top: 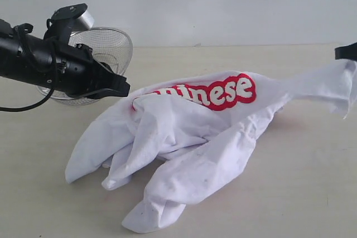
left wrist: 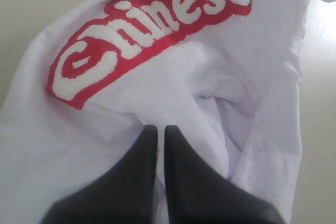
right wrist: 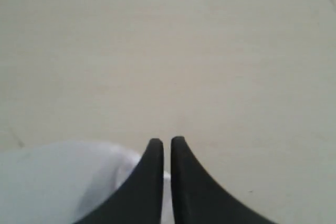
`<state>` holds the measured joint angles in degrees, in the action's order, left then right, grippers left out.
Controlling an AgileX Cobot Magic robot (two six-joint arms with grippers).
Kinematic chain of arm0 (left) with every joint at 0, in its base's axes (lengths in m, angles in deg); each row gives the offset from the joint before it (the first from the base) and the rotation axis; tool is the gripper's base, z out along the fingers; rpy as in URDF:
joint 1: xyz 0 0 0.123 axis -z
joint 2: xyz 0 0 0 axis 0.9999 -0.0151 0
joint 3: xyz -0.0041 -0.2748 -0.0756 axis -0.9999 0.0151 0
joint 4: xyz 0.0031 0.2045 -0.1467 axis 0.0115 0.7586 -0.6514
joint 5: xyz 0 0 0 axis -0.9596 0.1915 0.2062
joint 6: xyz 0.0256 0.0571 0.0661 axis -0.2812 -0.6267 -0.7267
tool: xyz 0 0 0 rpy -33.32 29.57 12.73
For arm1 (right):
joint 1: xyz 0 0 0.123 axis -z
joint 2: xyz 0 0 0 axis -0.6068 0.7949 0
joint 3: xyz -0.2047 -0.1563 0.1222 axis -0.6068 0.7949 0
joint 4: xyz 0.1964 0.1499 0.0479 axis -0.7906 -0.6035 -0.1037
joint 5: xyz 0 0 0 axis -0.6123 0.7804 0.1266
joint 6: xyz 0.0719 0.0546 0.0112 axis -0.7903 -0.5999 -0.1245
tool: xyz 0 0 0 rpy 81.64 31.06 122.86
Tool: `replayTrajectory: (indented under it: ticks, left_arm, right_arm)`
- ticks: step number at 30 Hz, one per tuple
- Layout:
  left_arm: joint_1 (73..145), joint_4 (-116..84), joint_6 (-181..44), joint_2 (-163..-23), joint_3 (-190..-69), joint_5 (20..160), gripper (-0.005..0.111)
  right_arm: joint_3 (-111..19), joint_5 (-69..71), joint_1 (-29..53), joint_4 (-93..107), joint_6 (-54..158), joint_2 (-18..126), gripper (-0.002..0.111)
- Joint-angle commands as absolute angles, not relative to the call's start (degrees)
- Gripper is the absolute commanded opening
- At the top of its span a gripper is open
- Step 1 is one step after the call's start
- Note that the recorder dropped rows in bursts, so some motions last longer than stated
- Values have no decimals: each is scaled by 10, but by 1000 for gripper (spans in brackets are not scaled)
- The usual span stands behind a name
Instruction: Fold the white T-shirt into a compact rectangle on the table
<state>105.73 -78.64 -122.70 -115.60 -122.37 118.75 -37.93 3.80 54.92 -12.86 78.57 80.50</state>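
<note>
The white T-shirt (top: 195,132) lies crumpled across the middle of the table (top: 290,193), its near folds trailing toward the front edge and its right end drawn up off the surface; the exterior view alone shows this whole spread, with the round wire-mesh basket (top: 111,43) standing far left behind the left arm; there the left gripper (top: 124,88) hovers above the shirt's left part, while only a black corner of the right gripper (top: 347,51) shows at the right border, where the lifted cloth ends; the left wrist view shows narrow closed jaws hovering over white cloth just below the red lettering (left wrist: 152,30); the right wrist view shows closed jaws nipping a white fold over bare tabletop.
</note>
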Motion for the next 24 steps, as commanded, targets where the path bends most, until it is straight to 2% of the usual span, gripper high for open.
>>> replayTrajectory:
  ticks: [1, 2, 4, 8, 9, 10, 14, 15, 17, 21, 24]
  left_arm:
    - [1056, -794, -1232, -1152, -1221, 1182, 4]
    - [1056, -794, -1232, -1152, -1221, 1182, 4]
    - [1056, -794, -1232, -1152, -1221, 1182, 4]
    - [1056, -794, -1234, -1152, -1221, 1181, 4]
    - [1056, -794, -1234, -1152, -1221, 1177, 4]
    - [1056, -794, -1235, -1152, -1221, 1177, 4]
    - [1056, -794, -1241, -1152, -1221, 1184, 4]
    - [1056, -792, -1241, -1152, -1221, 1184, 4]
    - [1056, -788, -1241, -1152, -1221, 1184, 4]
    - [1056, -759, -1241, -1145, -1221, 1188, 4]
    - [1056, -750, -1241, -1139, -1221, 1188, 4]
  right_arm:
    - [-381, 12, 574, -130, 775, 797, 0]
    - [-381, 12, 573, -130, 775, 797, 4]
    - [-381, 22, 567, -130, 774, 797, 17]
    - [-381, 66, 539, -146, 711, 797, 70]
    - [-383, 82, 523, -150, 702, 797, 72]
    - [-386, 108, 507, -158, 702, 797, 68]
    - [-408, 215, 411, -185, 719, 797, 40]
    - [-411, 231, 392, -196, 720, 797, 38]
    - [-416, 261, 355, -221, 723, 796, 41]
    - [-419, 322, 321, -279, 725, 772, 57]
    - [-417, 394, 301, -290, 721, 749, 58]
